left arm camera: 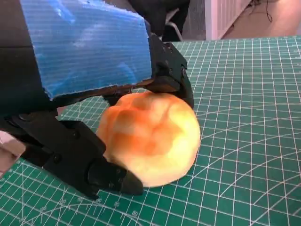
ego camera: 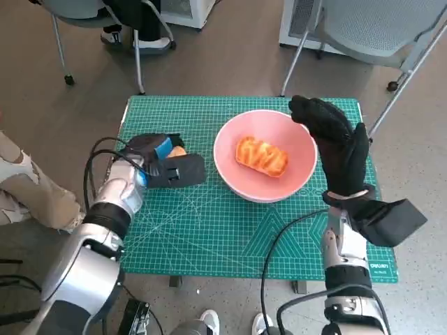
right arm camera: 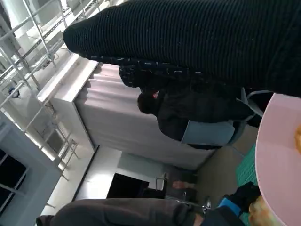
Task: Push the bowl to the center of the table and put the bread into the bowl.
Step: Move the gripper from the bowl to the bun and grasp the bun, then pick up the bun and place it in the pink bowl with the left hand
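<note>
On the green cutting mat (ego camera: pixel 209 230) covering the desk, a pink bowl (ego camera: pixel 293 143) sits near the middle with a glazed bread piece (ego camera: pixel 262 156) already inside. The gloved right hand (ego camera: pixel 335 143) hovers above and beside the bowl's right rim, fingers extended and holding nothing, likely to steady or nudge it. Toward the mat's left side, the left hand (ego camera: pixel 164 162) curls around a second bread roll (left arm camera: pixel 150 136). Only the left wrist view shows its black fingers (left arm camera: pixel 108 176) closed on both sides of the roll, which touches the mat.
</note>
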You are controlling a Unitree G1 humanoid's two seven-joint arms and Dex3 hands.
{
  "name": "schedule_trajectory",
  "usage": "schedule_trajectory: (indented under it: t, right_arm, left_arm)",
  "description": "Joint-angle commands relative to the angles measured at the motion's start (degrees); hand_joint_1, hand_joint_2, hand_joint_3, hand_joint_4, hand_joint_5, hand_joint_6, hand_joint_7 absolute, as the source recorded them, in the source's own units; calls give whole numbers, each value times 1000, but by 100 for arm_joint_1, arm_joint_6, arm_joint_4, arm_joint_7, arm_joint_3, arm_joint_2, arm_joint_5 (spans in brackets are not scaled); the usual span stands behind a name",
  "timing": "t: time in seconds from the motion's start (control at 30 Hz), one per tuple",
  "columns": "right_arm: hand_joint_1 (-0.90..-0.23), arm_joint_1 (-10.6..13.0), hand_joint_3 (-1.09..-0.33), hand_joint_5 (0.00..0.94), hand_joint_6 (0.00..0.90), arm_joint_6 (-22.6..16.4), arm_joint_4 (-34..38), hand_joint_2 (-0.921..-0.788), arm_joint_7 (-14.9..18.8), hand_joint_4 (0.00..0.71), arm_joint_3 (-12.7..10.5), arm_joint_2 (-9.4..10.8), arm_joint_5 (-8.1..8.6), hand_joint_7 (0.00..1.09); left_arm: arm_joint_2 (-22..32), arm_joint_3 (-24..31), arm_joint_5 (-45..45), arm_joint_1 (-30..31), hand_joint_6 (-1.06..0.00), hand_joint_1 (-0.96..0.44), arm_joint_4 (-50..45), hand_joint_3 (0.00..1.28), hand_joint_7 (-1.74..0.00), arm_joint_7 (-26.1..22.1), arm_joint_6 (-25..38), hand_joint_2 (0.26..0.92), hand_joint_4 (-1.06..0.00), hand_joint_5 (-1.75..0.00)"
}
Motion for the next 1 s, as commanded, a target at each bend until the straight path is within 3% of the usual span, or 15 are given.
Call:
schedule_trajectory:
  t: [0.03, 0.37, 0.67, 1.0]
  right_arm:
    - [-628, 99, -791, 0, 35, 87, 64, -921, 14, 188, -1, 18, 40, 477]
    - [-628, 58, -790, 0, 36, 67, 118, -921, 32, 188, 14, 12, 22, 476]
    - [-625, 33, -791, 0, 35, 84, 129, -921, 96, 188, -2, 16, 85, 475]
    - [-624, 38, -791, 0, 36, 97, 107, -921, 99, 188, -13, 14, 95, 476]
  left_arm:
    - [125, 81, -90, 65, -701, 5, -253, 494, -966, -53, -93, 726, -499, -1593]
    - [320, 328, -213, 253, -742, 4, -1000, 215, -869, 301, -318, 851, -580, -1469]
    - [583, 815, -406, 796, -760, 4, -2608, 115, -846, 708, -543, 872, -703, -1325]
    - [733, 1258, -442, 1310, -664, 2, -4299, 38, -1082, 730, -506, 907, -782, -1107]
